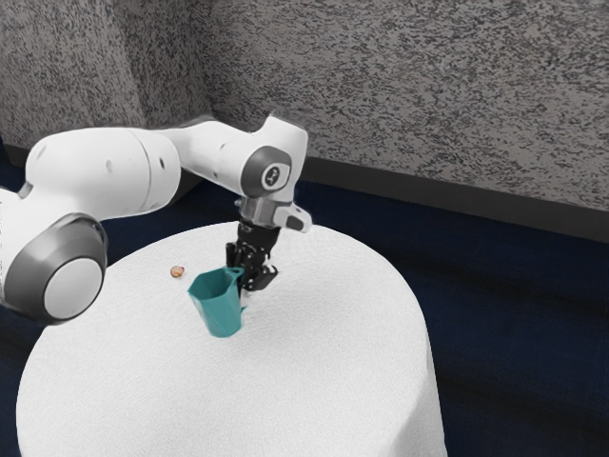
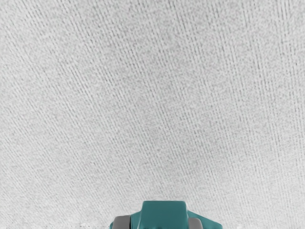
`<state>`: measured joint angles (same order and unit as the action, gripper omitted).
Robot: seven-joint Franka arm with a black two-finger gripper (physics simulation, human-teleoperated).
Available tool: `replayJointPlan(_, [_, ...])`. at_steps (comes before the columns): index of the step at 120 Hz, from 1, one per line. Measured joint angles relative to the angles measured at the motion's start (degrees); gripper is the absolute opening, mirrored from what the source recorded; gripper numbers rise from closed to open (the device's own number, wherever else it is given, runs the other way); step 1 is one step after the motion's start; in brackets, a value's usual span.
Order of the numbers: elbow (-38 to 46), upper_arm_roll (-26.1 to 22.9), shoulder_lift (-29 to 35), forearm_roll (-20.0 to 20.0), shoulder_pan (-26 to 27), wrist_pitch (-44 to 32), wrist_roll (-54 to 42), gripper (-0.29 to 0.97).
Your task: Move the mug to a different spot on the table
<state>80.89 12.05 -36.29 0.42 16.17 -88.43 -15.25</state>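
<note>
Our gripper [image 1: 255, 278] clamps the mug [image 1: 217, 305] by its handle, pads [image 2: 123, 223] on both sides. Beyond the mug from our fingers, a brown bit [image 1: 176, 272] lies apart on the table [image 1: 333, 362].

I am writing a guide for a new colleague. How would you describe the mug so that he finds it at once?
Look at the round white table in front of the speckled wall. On it, at the tip of the robot arm, the black gripper clamps the handle of the teal mug, which is tilted. Its only neighbour, a tiny orange object, is far smaller.
</note>
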Motion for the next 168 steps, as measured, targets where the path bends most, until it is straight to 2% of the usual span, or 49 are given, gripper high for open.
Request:
replayJointPlan(36, [1.41, 0.00, -1.76, 1.04, -1.19, 3.42, 2.11, -0.07])
replayJointPlan(122, [-4.88, -0.38, -7.95, 1.36, -3.78, 4.17, 4.22, -0.08])
replayJointPlan(146, [-4.95, -0.37, -7.83, 0.50, -3.82, 3.05, 4.49, 0.33])
replayJointPlan(168, [-5.61, -0.18, -5.69, -1.56, -3.96, -3.42, 4.57, 0.52])
